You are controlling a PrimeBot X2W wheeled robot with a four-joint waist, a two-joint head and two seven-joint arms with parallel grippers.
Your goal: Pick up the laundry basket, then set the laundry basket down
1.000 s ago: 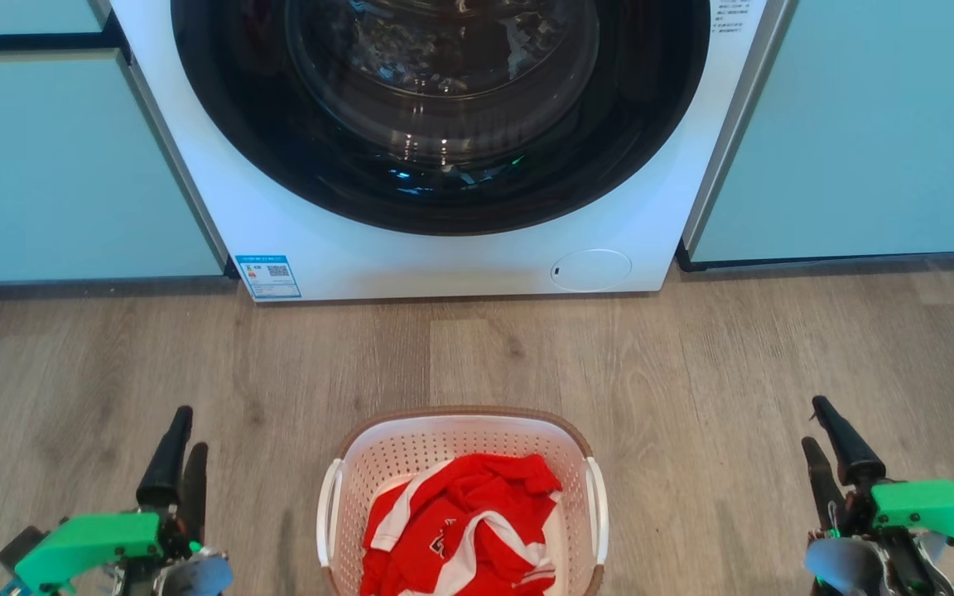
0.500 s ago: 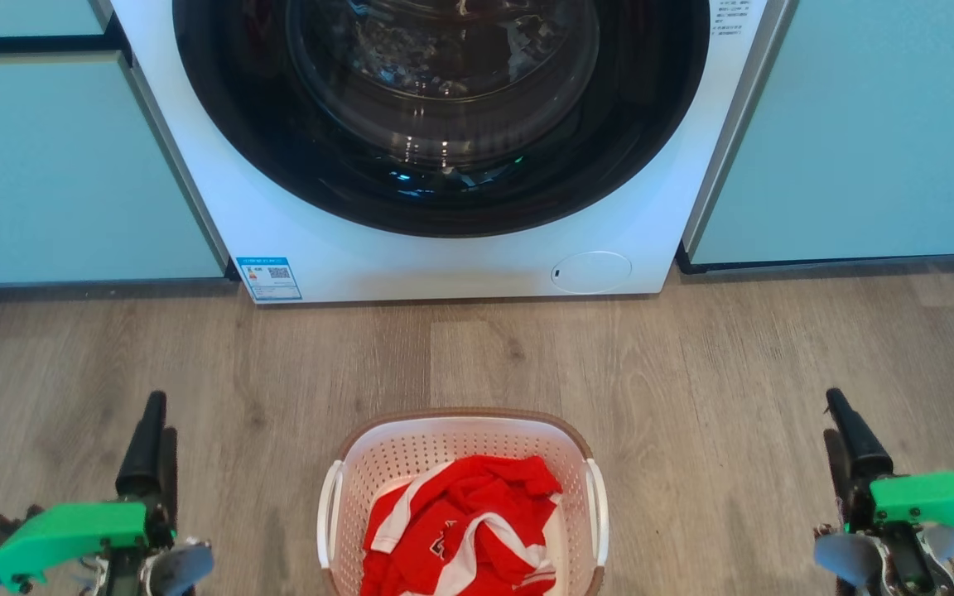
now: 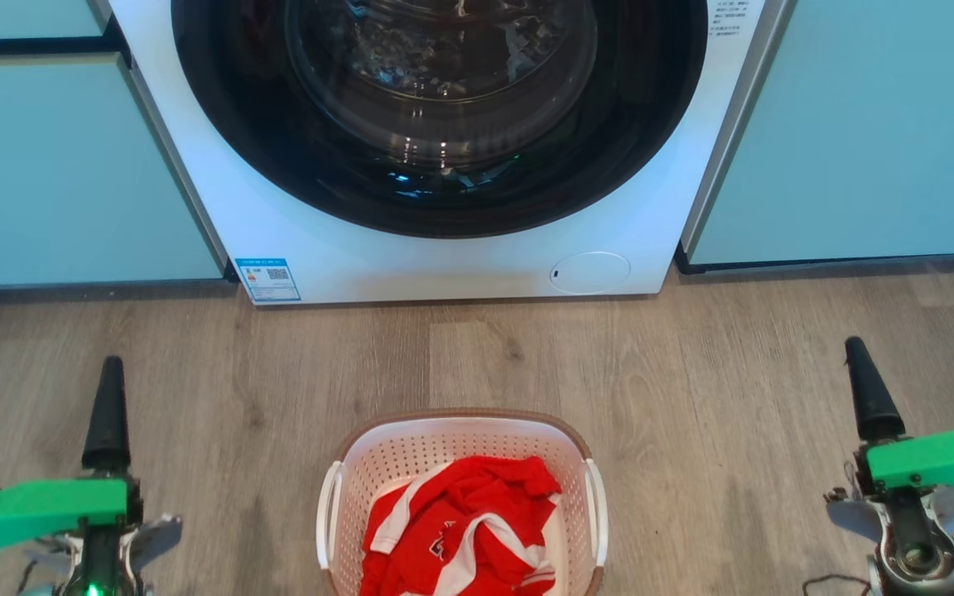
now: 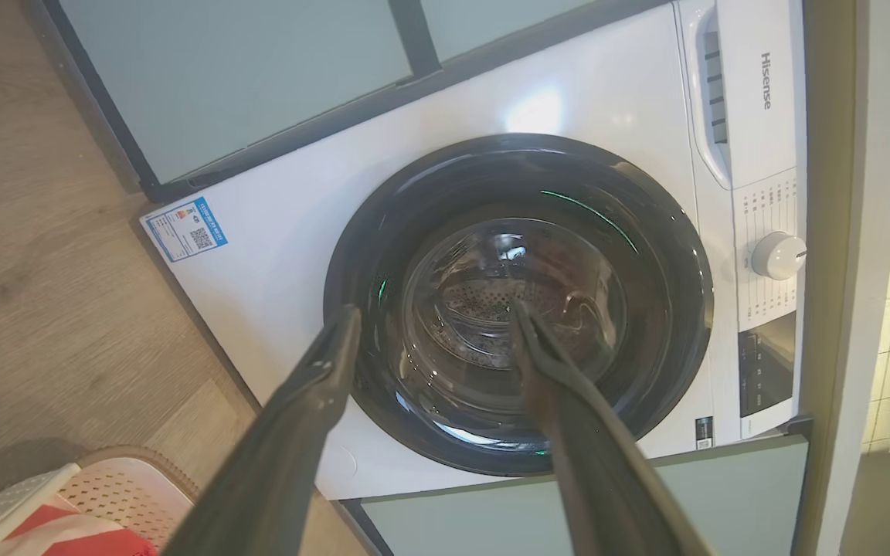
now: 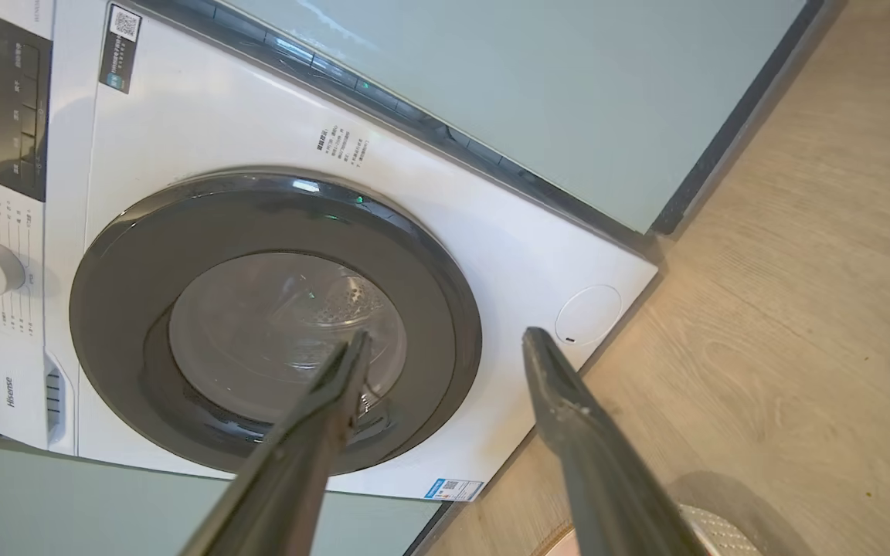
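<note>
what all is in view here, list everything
basket: 1, cream with brown rim, on the floor, bottom centre
garment: 1, red and white, bunched inside basket
washer: 1, white, behind basket
door: 1, dark, round, on washer front
sticker: 1, blue, washer's lower left corner
knob: 1, white, on washer's control panel
cabinets: several panels, pale teal, both sides of washer
floor: 1, grey-brown wood
left gripper: 1, dark fingers, open, left of basket
right gripper: 1, dark fingers, open, right of basket
</note>
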